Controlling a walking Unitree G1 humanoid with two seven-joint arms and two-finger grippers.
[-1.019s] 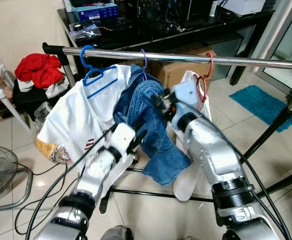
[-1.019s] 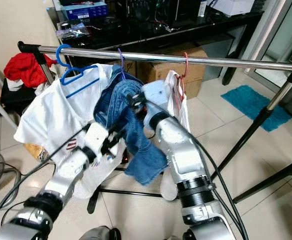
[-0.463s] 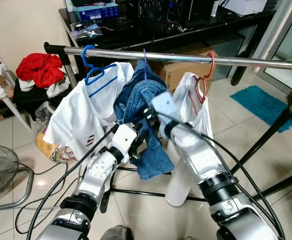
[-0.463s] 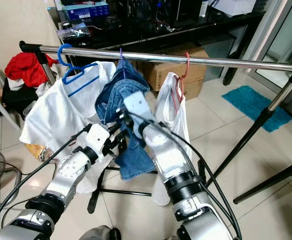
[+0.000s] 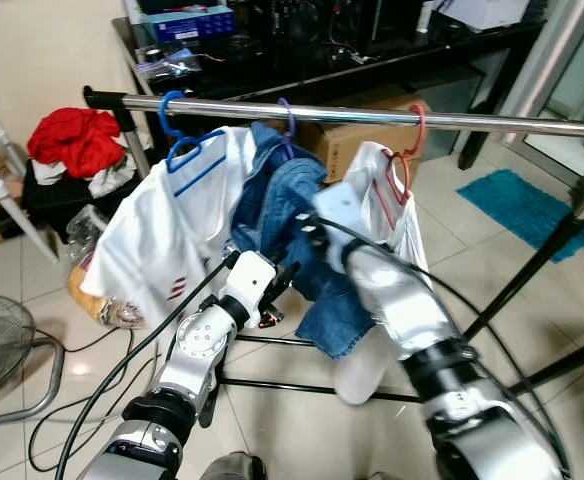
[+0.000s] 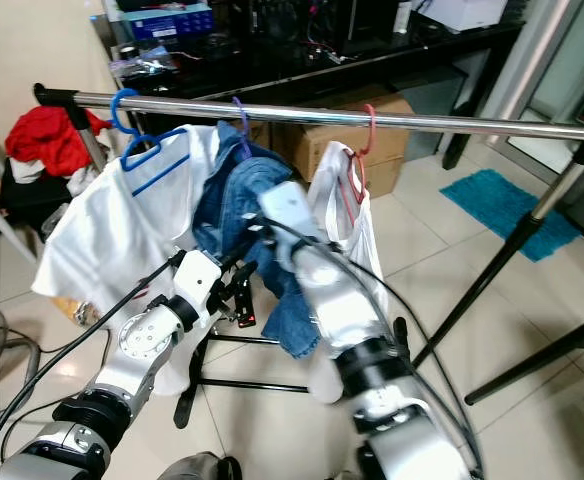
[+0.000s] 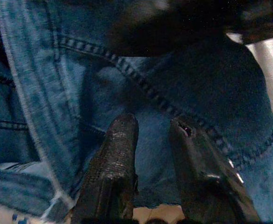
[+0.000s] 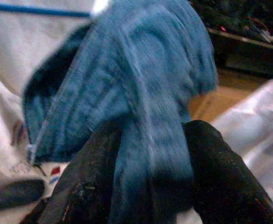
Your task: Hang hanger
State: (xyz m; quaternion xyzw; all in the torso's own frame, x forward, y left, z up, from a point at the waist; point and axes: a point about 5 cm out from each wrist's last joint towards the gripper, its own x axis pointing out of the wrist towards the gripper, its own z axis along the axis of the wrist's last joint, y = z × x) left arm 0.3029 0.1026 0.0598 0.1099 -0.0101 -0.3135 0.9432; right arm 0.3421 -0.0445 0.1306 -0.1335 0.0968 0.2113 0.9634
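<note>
Hanging from the metal rail [image 5: 372,113] on a purple hanger [image 5: 288,113], the jeans [image 5: 297,225] sit between a white shirt [image 5: 172,235] on a blue hanger [image 5: 187,150] and a pale garment [image 5: 387,190] on a red hanger [image 5: 410,150]. The right gripper [image 8: 148,140] has its fingers closed around a fold of denim. The left gripper [image 7: 148,135], fingers slightly parted, rests against the jeans lower down without clamping them.
</note>
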